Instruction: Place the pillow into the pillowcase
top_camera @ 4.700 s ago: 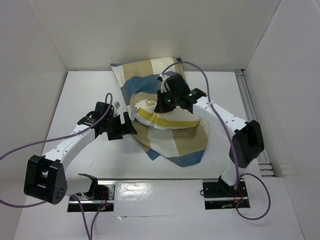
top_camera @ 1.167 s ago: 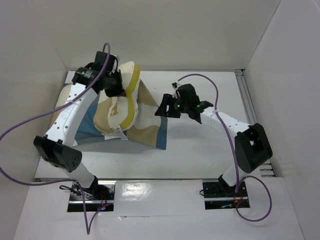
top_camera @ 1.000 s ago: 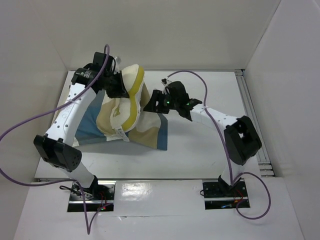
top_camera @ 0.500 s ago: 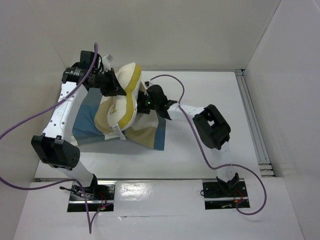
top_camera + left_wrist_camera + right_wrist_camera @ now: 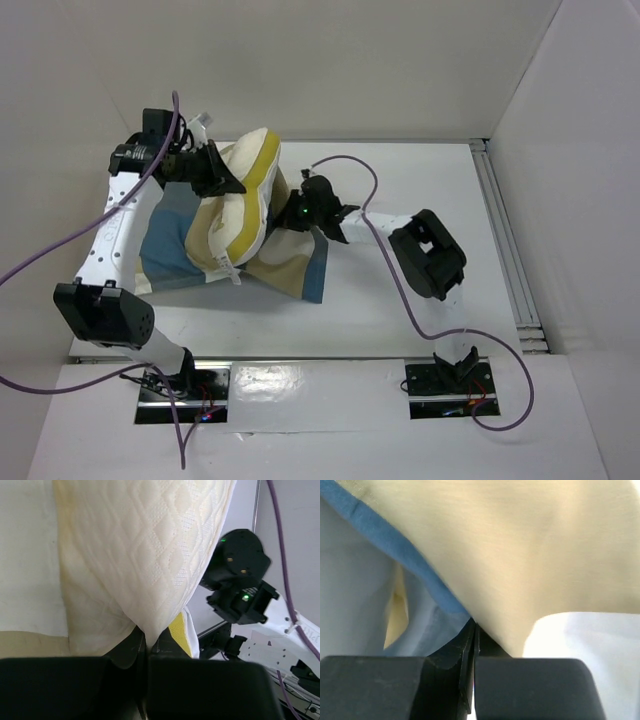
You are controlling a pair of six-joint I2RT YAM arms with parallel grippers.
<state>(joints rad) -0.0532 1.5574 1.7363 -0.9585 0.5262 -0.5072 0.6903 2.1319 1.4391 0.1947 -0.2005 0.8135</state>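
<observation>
The pillow [image 5: 243, 195] stands on edge at the back left, cream and quilted with olive-yellow piping, its lower part sunk among the pillowcase folds. My left gripper [image 5: 218, 172] is shut on its upper left edge; the left wrist view shows the quilted pillow [image 5: 140, 555] pinched between the left gripper's [image 5: 149, 641] jaws. The blue, tan and white checked pillowcase [image 5: 290, 265] lies limp under and around the pillow. My right gripper [image 5: 297, 212] is shut on the pillowcase's edge beside the pillow. Up close, tan pillowcase [image 5: 545, 555] cloth with a blue hem runs into the right gripper's [image 5: 474, 630] closed jaws.
White walls enclose the table on the left, back and right. A metal rail [image 5: 505, 240] runs along the right side. The right arm's folded elbow [image 5: 428, 252] sits right of mid-table, with purple cables [image 5: 345, 165] looping above both arms.
The right gripper has reached left to the pillowcase's edge and shut on it. The left arm has gripped the pillow and lifted it.
</observation>
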